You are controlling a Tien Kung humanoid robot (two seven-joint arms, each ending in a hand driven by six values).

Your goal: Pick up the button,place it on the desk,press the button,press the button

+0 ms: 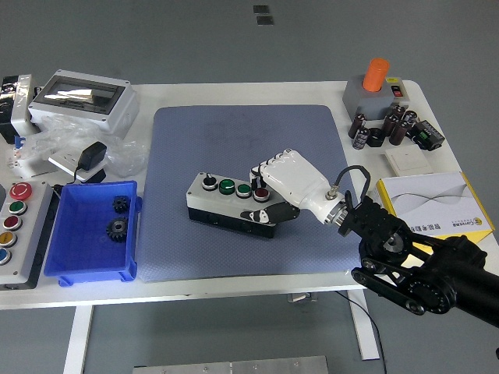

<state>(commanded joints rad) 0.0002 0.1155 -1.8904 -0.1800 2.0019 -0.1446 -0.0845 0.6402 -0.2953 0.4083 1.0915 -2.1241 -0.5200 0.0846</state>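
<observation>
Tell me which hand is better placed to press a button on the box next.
Right. The right hand already grips the button box at its right end on the mat, fingers over the red button. No left hand is in view.

Bright, even overhead light; soft shadow under the fingers (265,168); sharp focus, slight bowing at the edges.
</observation>
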